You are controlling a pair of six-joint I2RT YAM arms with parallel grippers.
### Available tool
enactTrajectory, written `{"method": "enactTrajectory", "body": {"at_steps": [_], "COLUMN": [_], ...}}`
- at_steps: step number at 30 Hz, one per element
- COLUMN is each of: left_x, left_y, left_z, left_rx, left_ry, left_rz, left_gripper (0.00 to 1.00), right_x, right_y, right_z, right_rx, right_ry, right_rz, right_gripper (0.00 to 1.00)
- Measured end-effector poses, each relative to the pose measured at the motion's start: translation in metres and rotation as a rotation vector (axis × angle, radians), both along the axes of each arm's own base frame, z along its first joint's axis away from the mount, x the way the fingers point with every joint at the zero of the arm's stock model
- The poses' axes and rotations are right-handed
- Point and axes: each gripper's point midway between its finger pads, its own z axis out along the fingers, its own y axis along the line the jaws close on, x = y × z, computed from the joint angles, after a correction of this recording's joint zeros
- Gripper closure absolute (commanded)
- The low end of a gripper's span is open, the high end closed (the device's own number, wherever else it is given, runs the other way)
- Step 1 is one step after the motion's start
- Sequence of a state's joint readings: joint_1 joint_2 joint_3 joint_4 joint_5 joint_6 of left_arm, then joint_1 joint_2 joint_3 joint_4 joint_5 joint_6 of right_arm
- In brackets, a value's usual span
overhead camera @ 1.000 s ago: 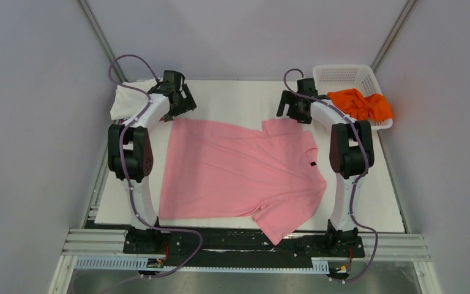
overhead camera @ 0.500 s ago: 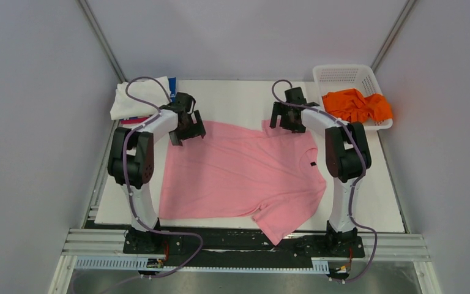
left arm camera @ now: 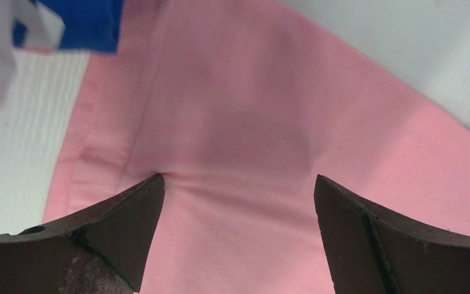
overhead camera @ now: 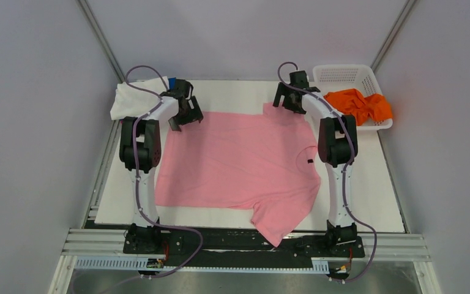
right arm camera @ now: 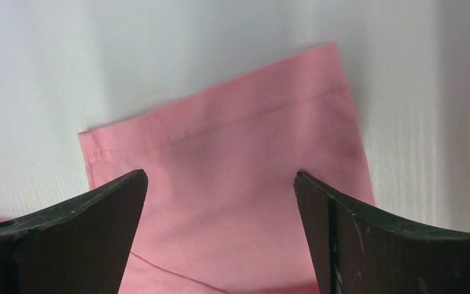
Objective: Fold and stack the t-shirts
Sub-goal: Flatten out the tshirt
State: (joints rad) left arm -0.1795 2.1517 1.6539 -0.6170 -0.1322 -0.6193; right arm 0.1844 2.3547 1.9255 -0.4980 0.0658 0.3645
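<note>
Cloth, soft and matte: light pink t-shirt (overhead camera: 238, 162) lies spread flat over white table (overhead camera: 232, 92), body roughly rectangular, one short sleeve reaching past near edge, other sleeve squared off at far edge with a stitched hem. Left gripper (left arm camera: 238, 184) sits low over far left corner of that shirt, dark wedge-shaped fingers (left arm camera: 98, 239) apart, one tip touching a small pucker beside a stitched hem. Right gripper (right arm camera: 220, 177) hangs over far sleeve, tips likewise spread wide, clamped on nothing. Crumpled orange t-shirt (overhead camera: 358, 105) rests in white plastic lattice basket (overhead camera: 343, 73) at far right. White t-shirt (overhead camera: 128, 101) and blue t-shirt (overhead camera: 171, 81) piled at far left. Against half a second ago: far edge of pink cloth drawn farther up and straighter, far sleeve laid out flat, both pincers nearer far edge.
</note>
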Motion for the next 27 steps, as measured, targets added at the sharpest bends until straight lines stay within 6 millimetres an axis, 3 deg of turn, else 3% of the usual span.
{"method": "enactTrajectory", "body": {"at_steps": [5, 6, 12, 23, 27], "left_x": [0.031, 0.036, 0.059, 0.064, 0.051], "left_y": [0.008, 0.009, 0.004, -0.002, -0.005], "left_z": [0.002, 0.003, 0.005, 0.01, 0.019], "left_rx": [-0.023, -0.027, -0.049, -0.084, -0.1], "left_ry": [-0.035, -0.041, -0.077, -0.089, -0.073], "left_rz": [0.025, 0.026, 0.019, -0.003, -0.027], "left_gripper": [0.0, 0.0, 0.0, 0.0, 0.0], "right_x": [0.038, 0.044, 0.086, 0.1, 0.1], "right_y": [-0.009, -0.012, -0.014, -0.012, -0.01], "right_z": [0.01, 0.003, 0.006, 0.014, 0.025], "right_rx": [0.02, 0.02, 0.044, 0.046, 0.023], "right_ry": [-0.064, -0.065, -0.153, -0.216, -0.244], "right_rz": [-0.008, -0.011, 0.023, 0.118, 0.169], "right_gripper": [0.0, 0.0, 0.0, 0.0, 0.0]}}
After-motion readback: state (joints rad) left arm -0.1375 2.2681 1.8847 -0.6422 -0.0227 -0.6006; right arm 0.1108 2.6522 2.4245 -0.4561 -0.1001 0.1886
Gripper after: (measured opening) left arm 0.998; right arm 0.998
